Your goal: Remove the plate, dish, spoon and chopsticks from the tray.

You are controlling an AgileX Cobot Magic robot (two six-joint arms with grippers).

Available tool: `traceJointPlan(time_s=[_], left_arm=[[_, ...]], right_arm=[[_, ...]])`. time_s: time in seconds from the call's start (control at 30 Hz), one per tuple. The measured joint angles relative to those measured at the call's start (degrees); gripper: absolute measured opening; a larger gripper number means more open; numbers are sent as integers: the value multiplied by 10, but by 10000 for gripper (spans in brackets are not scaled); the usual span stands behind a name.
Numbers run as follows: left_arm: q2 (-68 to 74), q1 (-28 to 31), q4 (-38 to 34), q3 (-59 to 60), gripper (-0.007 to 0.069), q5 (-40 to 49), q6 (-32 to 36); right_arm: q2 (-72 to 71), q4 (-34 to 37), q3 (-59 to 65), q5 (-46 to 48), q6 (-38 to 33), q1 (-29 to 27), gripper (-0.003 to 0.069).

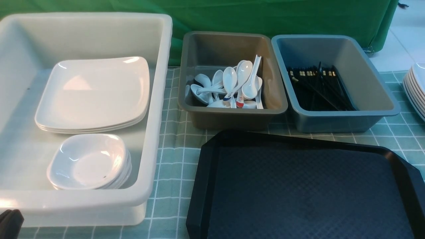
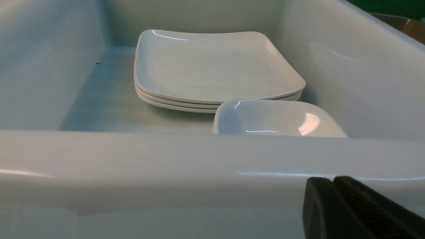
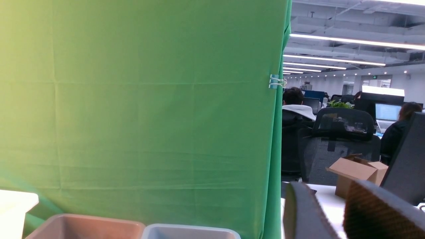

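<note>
Tray (image 1: 298, 196) sits bare on the checked cloth (image 1: 172, 159). Plates (image 1: 94, 94) stacked in the white tub (image 1: 159, 99), dishes (image 1: 88, 161) stacked in front of them. Spoons (image 1: 232, 84) piled in the brown bin (image 1: 229, 116), chopsticks (image 1: 317, 88) in the blue-grey bin (image 1: 365, 116). My left gripper (image 2: 333, 181) is pressed closed, holding nothing, just outside the tub's near wall. My right gripper (image 3: 327, 199) stands partly apart, nothing between the fingers, facing the green curtain (image 3: 142, 99).

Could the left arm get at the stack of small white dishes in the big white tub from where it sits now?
Probably yes: the left gripper sits just outside the translucent white plastic tub's near wall, jaws shut; the small white rounded-square dishes lie uncovered beyond it.
</note>
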Motion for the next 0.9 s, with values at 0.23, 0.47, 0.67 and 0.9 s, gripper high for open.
traceJointPlan(time_s=[0.23,0.47,0.67,0.9], left_arm=[[0,0,0,0,13,0,8],[0,0,0,0,13,0,8],[0,0,0,0,14,0,8],[0,0,-3,0,15,0,8]], right_arm=[[0,0,0,0,0,0,237],[0,-24,1,-4,1,0,241],[10,-100,36,-7,81,0,241],[18,-112,123,-7,97,0,241]])
